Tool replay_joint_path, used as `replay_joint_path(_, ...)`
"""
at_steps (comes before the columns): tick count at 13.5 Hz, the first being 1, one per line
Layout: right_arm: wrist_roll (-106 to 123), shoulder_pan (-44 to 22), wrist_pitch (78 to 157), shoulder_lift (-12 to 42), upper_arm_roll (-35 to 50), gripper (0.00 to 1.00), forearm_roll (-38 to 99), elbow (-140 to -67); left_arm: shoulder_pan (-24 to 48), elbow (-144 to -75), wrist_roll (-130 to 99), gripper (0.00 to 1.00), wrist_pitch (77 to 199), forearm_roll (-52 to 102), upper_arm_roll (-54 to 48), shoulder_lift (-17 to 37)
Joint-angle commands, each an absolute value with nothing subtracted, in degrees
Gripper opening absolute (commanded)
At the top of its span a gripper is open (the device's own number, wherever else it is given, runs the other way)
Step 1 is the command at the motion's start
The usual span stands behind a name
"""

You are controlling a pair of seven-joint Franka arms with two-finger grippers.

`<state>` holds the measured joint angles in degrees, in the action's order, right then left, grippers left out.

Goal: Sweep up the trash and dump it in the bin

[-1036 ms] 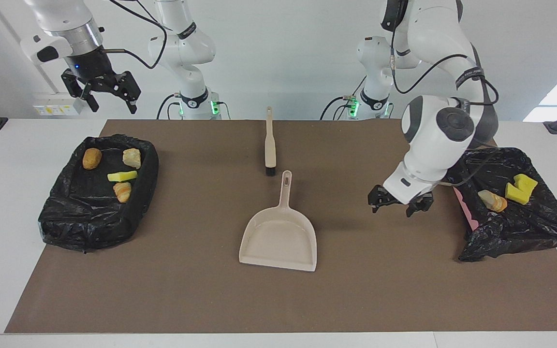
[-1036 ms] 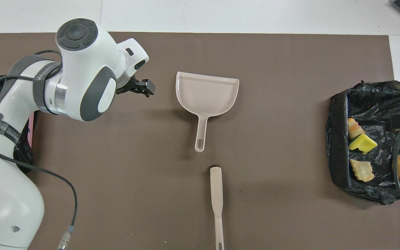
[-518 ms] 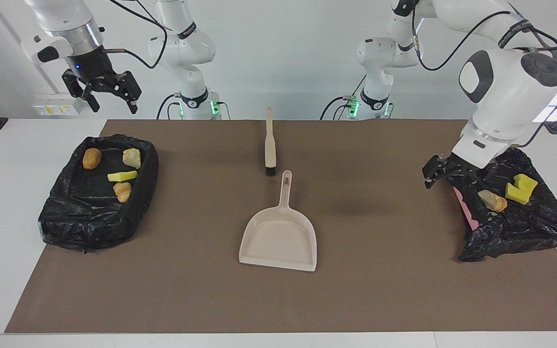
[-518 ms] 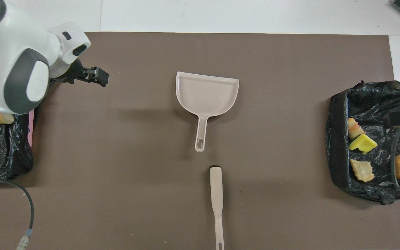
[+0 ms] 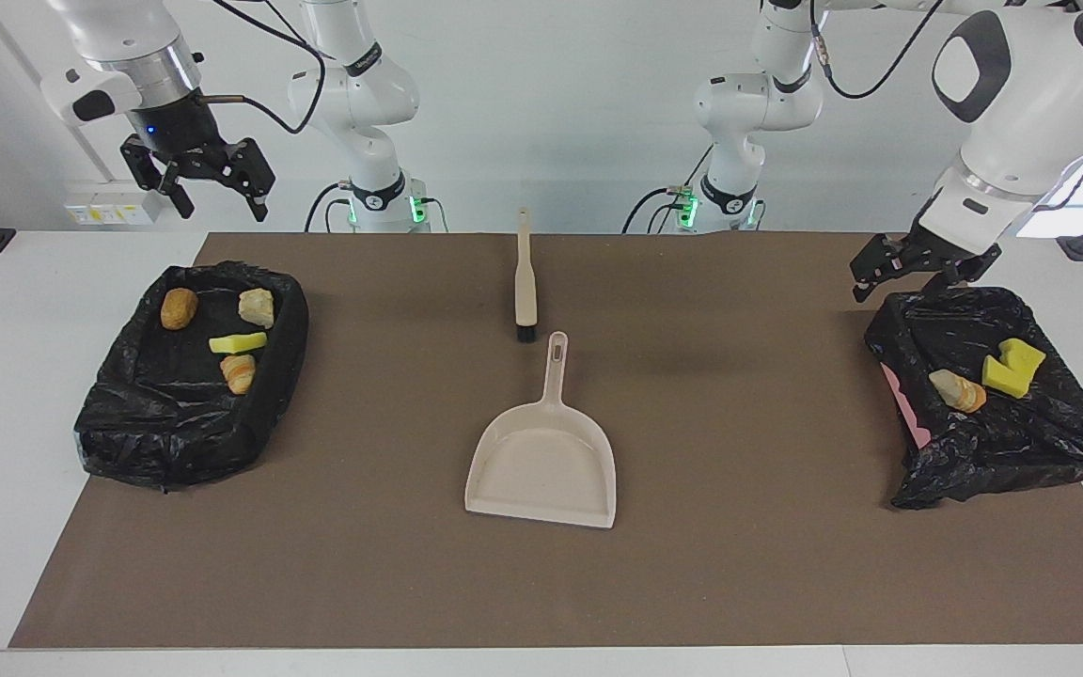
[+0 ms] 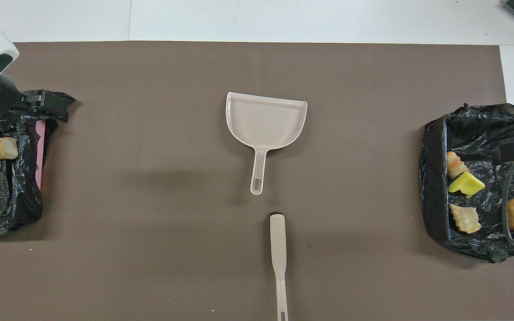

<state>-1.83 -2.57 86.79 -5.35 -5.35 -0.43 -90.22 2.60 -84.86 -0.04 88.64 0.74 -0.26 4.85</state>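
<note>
No trash is left on the mat: 4 scraps (image 5: 222,334) are seen in the bin (image 5: 118,428) under the raised, spread right gripper (image 5: 198,179), 2 scraps (image 5: 988,376) in the bin (image 5: 1012,451) below the empty, spread left gripper (image 5: 918,268), dustpan (image 5: 541,461) and brush (image 5: 525,273) lying unheld between them, handles in line.

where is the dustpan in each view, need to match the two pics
Facing view: the dustpan lies at the middle of the brown mat, handle pointing up toward the robots.
Overhead view: the dustpan lies just above the middle, handle pointing down toward the robots.
Shared landmark: the brush, in line with the handle's tip and nearer to the robots.
</note>
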Motion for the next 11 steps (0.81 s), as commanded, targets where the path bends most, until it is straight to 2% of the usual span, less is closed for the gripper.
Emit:
replay_joint_path(1, -1.1, -1.8, 88.4, -5.9, -5.0, 1.00, 0.6, -91.1, 2.5, -92.2, -0.4, 1.00, 89.3, -0.7, -0.5, -1.7)
replay_joint_path(4, -1.3, -1.8, 88.4, -6.0, -5.0, 1.00, 0.6, -91.1, 2.9, -93.3, -0.1, 1.00, 89.3, -0.9, -0.5, -2.5)
replay_joint_path(11, -1.2, -1.9, 88.2, -6.0, -4.9, 1.00, 0.7, -91.2, 2.8, -88.4, 0.4, 1.00, 85.3, -1.0, -0.7, -1.4)
